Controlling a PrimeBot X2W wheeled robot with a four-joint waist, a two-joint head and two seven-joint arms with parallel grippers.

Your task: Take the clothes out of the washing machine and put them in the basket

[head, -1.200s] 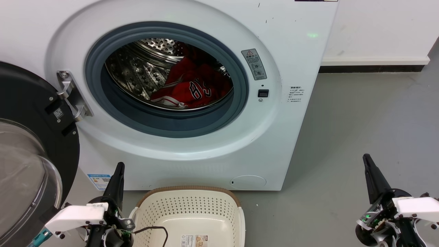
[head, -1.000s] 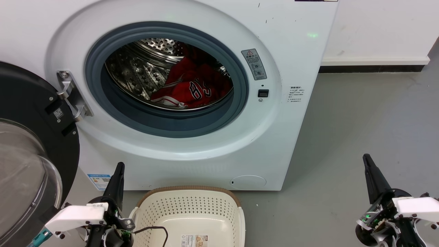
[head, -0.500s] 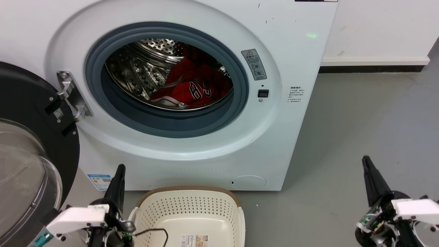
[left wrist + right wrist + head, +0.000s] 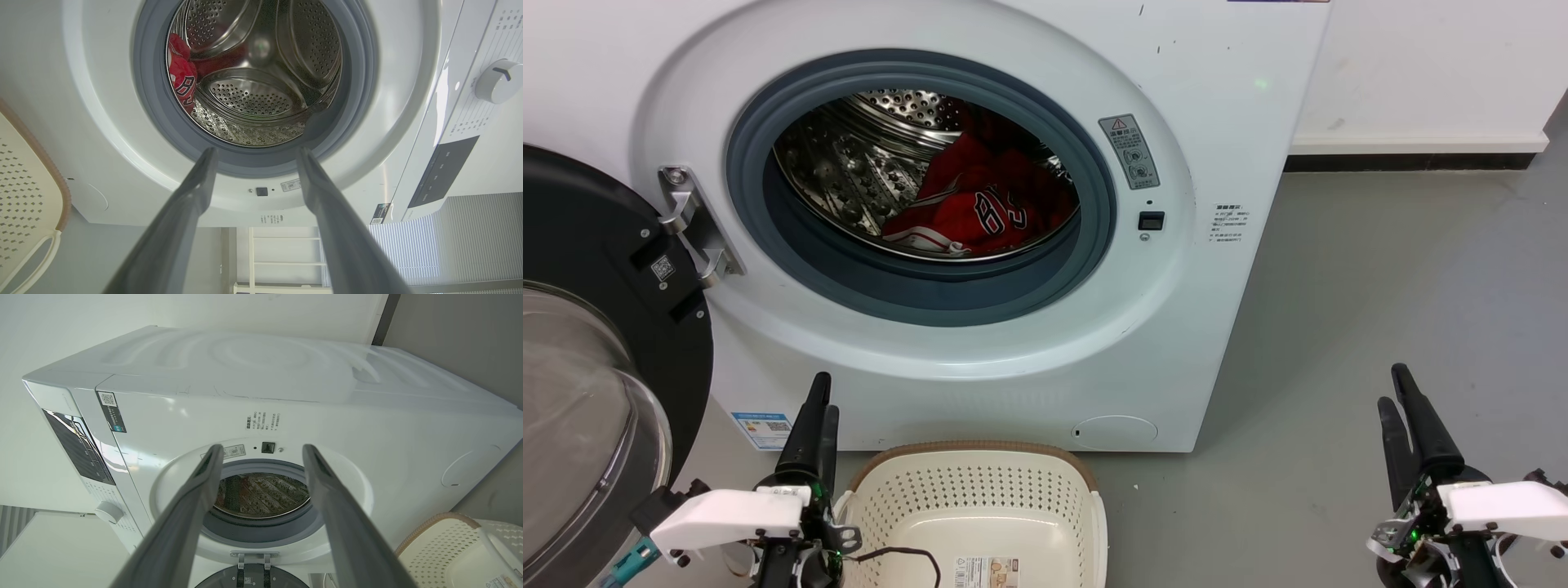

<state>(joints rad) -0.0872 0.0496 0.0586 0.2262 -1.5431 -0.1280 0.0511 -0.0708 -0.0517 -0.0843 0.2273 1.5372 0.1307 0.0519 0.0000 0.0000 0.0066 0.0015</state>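
The red clothes point(image 4: 980, 204) lie bunched in the steel drum of the white washing machine point(image 4: 1192, 310), at the right of its round opening; they also show as red fabric point(image 4: 182, 77) at the drum's left side in the left wrist view. The cream basket point(image 4: 968, 451) stands on the floor right in front of the machine, holding no clothes. My left gripper point(image 4: 825, 396) is open beside the basket's left edge, pointing up at the machine front. In the air above the floor to the right, my right gripper point(image 4: 1391, 388) is open too. Both wrist views show the fingers spread, the left gripper point(image 4: 257, 151) and the right gripper point(image 4: 262, 448), with nothing between them.
The machine's black-framed glass door point(image 4: 588, 367) hangs swung open at the left, close to my left arm. Grey floor point(image 4: 1380, 269) stretches to the right of the machine up to a white wall. A thin black cable point(image 4: 907, 555) loops over the basket's near left side.
Both grippers have gone from shut to open, their fingers now apart. The left gripper has risen slightly and shifted right; the right one sits a little lower in the picture.
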